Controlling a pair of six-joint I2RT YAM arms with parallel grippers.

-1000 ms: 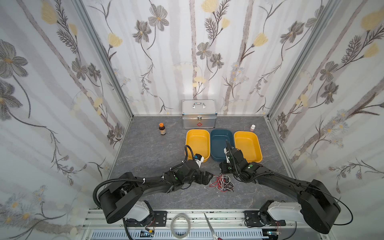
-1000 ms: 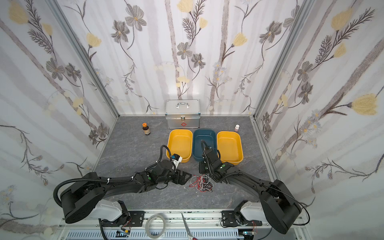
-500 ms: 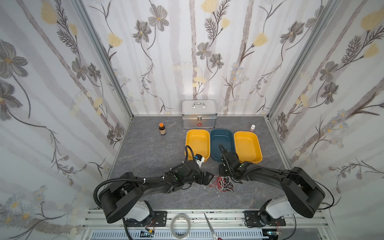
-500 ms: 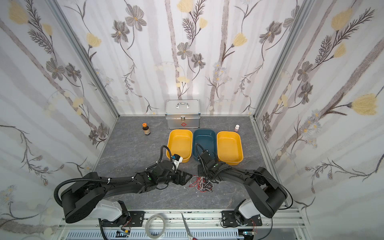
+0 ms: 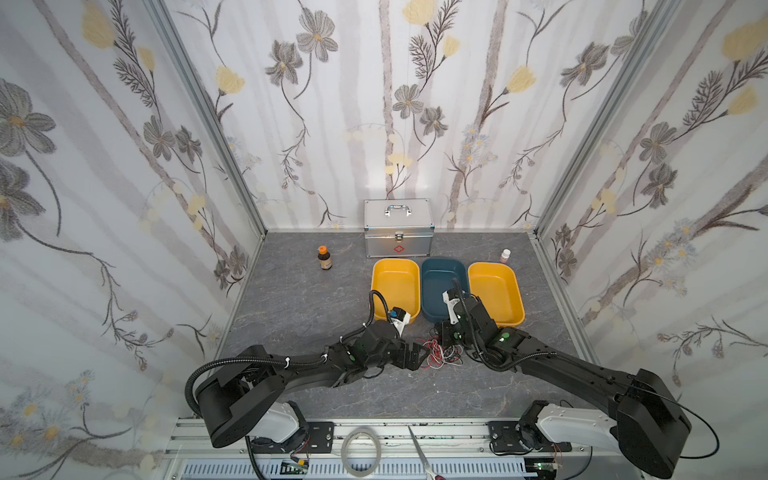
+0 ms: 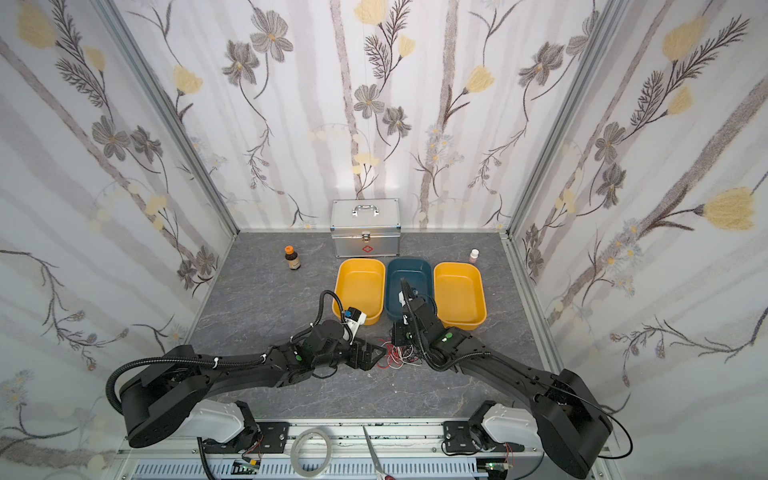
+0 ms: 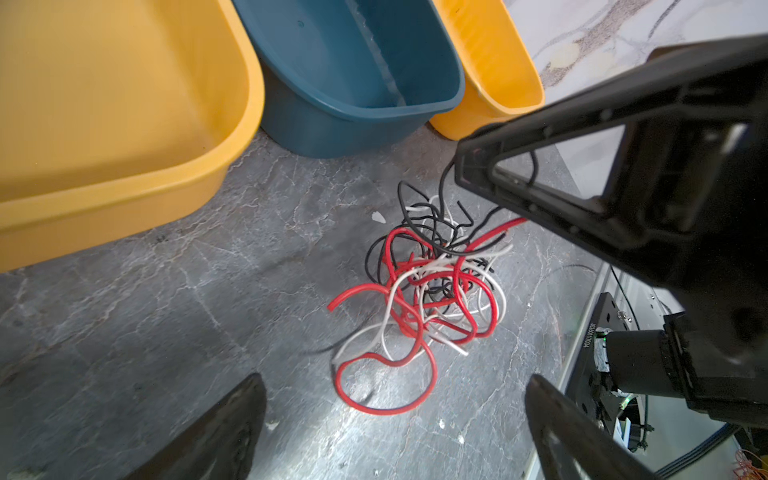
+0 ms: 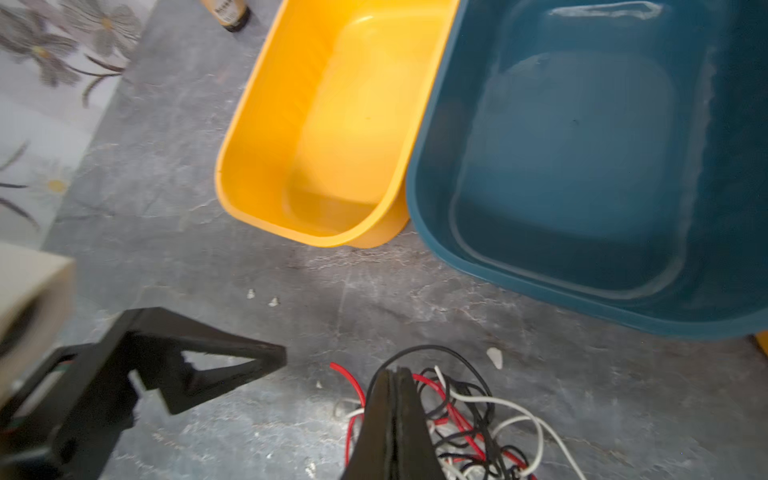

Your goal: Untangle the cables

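My right claw (image 8: 392, 374) is clenched, its two pads pressed flat together with no gap showing. It sits at the far edge of the cables (image 8: 469, 415), which lie in one loose tangle on the grey marbled tabletop (image 7: 166, 332). The black cable (image 8: 424, 347) arcs around my right fingertips and rises to meet them. I cannot tell whether a strand is actually caught between the pads. The white cable (image 8: 486, 400) and the red cable (image 7: 337, 380) coil through each other just behind those tips, the three knotted together.

My left claw (image 7: 395, 436) is released, jaws spread wide and holding nothing. One of its fingers (image 7: 232, 432) stands on each side of a red loop, and the heap sits just ahead of them. In both top views my left claw (image 5: 415, 355) and my right claw (image 5: 446, 336) flank the tangle (image 5: 442, 357), the two nearly facing each other across it.

Beyond both claws three bins stand side by side, touching. A yellow bin (image 8: 232, 158) is ahead of my left claw, a teal bin (image 8: 415, 208) is straight past my right, and a second yellow bin (image 7: 519, 62) stands on the teal bin's far side. No cable lies in any of them.
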